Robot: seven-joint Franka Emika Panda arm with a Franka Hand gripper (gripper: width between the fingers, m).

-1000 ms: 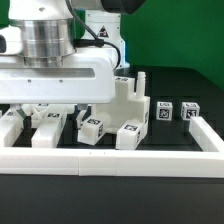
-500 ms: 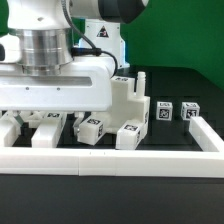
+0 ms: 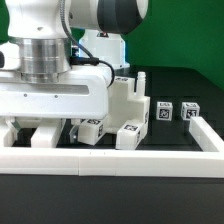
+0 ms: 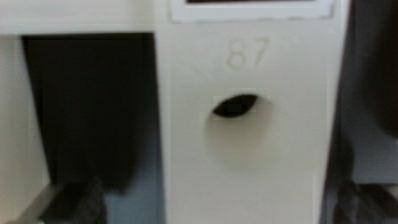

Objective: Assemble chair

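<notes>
End effector (image 3: pixel 32 128) wide open; low over white chair part (image 4: pixel 240 150) w/ hole

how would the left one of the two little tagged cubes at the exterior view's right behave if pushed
The cube looks like chunky rigid plastic, so probably stiff and fairly light. It sits squat on flat faces, so a push should slide it rather than roll or tip it. The black table looks smooth, so it may skid.
</notes>
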